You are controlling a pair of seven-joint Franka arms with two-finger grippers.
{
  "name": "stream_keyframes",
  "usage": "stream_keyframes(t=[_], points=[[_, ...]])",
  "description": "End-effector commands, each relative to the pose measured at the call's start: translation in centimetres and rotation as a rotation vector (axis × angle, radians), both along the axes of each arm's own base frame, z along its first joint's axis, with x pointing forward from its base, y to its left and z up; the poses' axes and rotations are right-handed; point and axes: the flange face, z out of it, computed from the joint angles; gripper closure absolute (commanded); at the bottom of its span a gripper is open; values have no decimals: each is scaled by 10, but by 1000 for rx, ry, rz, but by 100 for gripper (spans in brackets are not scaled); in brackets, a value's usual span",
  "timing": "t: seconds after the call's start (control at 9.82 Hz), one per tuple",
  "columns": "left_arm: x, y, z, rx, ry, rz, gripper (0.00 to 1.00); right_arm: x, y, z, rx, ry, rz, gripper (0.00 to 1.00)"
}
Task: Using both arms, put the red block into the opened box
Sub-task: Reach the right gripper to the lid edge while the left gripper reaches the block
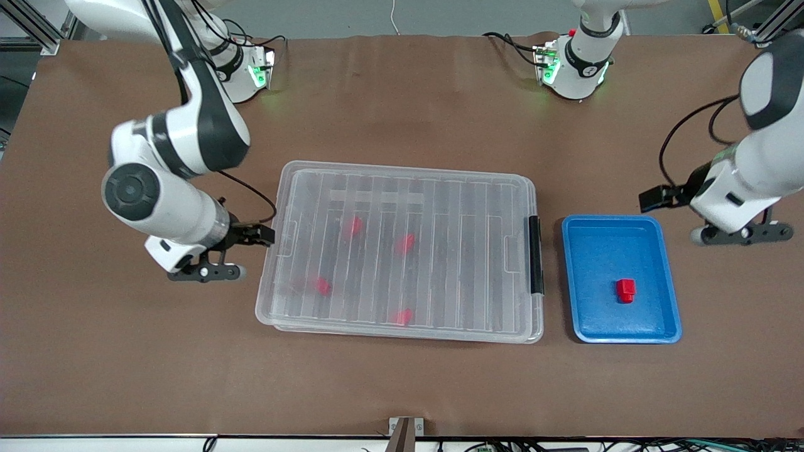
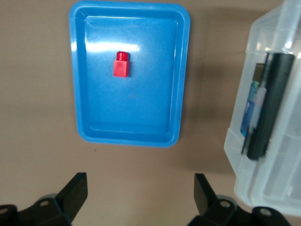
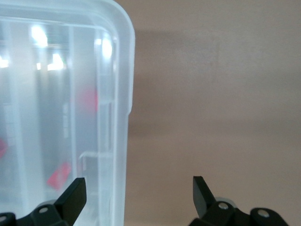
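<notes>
The red block point(image 1: 625, 290) point(image 2: 121, 64) lies alone in the blue tray point(image 1: 590, 314) point(image 2: 141, 117). The box point(image 1: 440, 207) point(image 2: 277, 155) point(image 3: 56, 94) sits mid-table with its ribbed clear lid lying on it and its black latch point(image 1: 535, 254) point(image 2: 268, 108) on the short end that faces the tray. My left gripper point(image 1: 738, 234) point(image 2: 140, 183) hangs open and empty over bare table beside the tray, toward the left arm's end. My right gripper point(image 1: 207, 273) point(image 3: 138, 184) hangs open and empty at the box's unlatched short end, one finger over its rim.
Several other small red blocks show through the lid, among them one point(image 1: 353, 226) and another point(image 1: 404, 316). The tray stands close beside the box's latch end. Brown table surface surrounds both. The arm bases point(image 1: 575, 63) stand along the table's edge farthest from the front camera.
</notes>
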Motion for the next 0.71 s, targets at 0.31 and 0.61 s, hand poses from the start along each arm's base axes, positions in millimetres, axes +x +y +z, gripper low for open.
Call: stream_keyframes(t=[0.31,0.61], points=[[54,40,-148,2,-13,37,0,-10,-7,-31,19,-34,-20,0],[68,68,-223,19,-47,40,0,-9,-16,-35,3,-28,-17,0]])
